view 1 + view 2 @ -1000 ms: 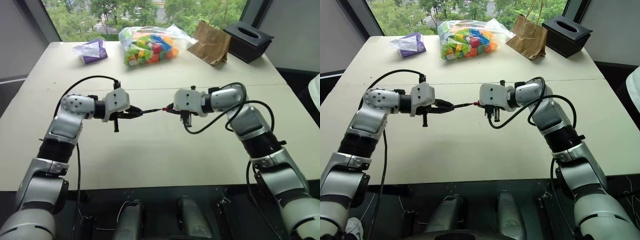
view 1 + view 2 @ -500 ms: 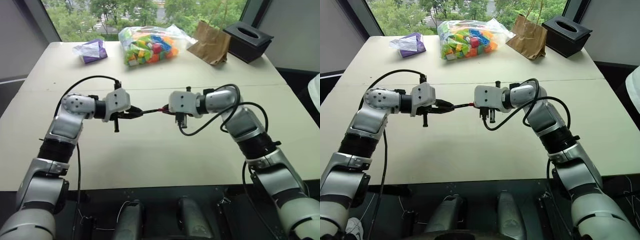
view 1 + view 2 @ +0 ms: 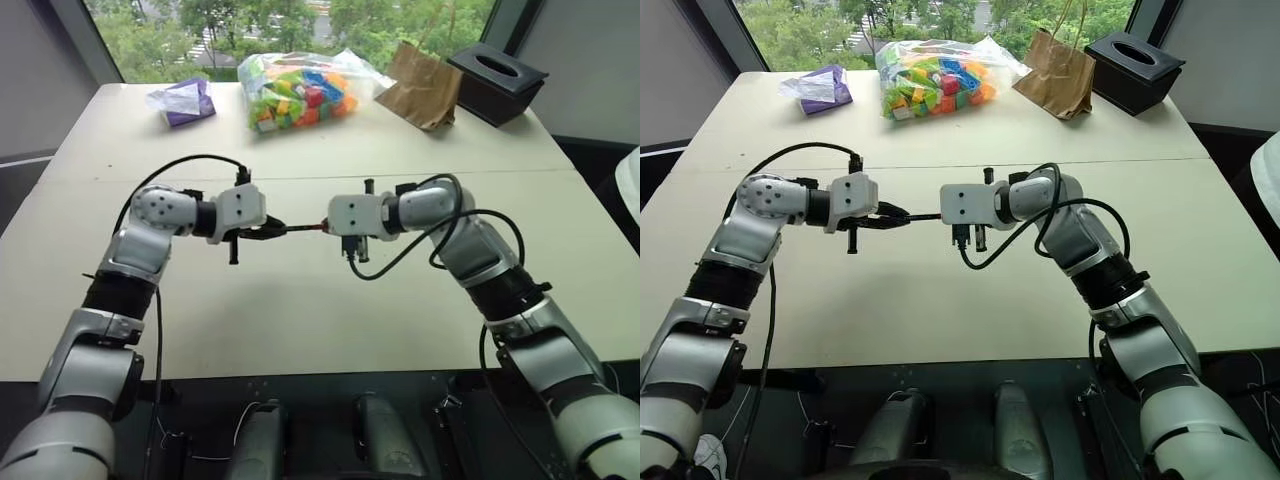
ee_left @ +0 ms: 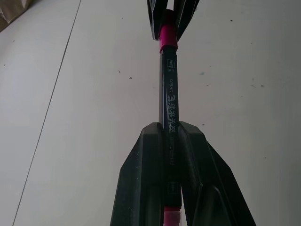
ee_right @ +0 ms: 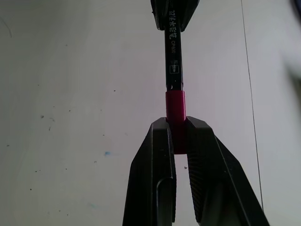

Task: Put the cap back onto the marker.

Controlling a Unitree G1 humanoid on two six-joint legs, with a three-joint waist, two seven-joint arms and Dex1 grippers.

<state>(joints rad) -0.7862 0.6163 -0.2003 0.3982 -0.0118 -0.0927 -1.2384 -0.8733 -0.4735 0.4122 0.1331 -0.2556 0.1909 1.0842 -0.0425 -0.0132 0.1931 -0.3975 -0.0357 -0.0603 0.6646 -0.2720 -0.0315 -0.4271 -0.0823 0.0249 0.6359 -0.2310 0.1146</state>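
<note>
We see the marker (image 4: 168, 94) held level in the air above the table (image 3: 300, 310), stretched between our two grippers. Its black barrel carries pale lettering along one side. The cap (image 5: 175, 108) sits on the marker's end, red against the black barrel, with no gap showing between the two.

Our left gripper (image 4: 169, 136) is clamped on the marker's barrel, its two black fingers (image 4: 141, 179) pressed against either side of it, and a bit of red shows at the marker's back end between them. Our right gripper (image 5: 178, 129) is clamped on the cap, its fingers (image 5: 157, 160) squeezing the red piece from both sides while the front part of the cap sticks out past the tips. The two grippers point at each other along one line, near each other, with the bare stretch of barrel between them.

Farther back on the table lies a clear bag of coloured blocks (image 3: 300, 90). To its left rests a purple packet (image 3: 182, 100). To the right of the blocks stands a brown paper bag (image 3: 420, 85), and just beside that a black tissue box (image 3: 496, 78). All of these are well apart from the marker. Beyond the table a window (image 3: 290, 25) looks onto green trees.
</note>
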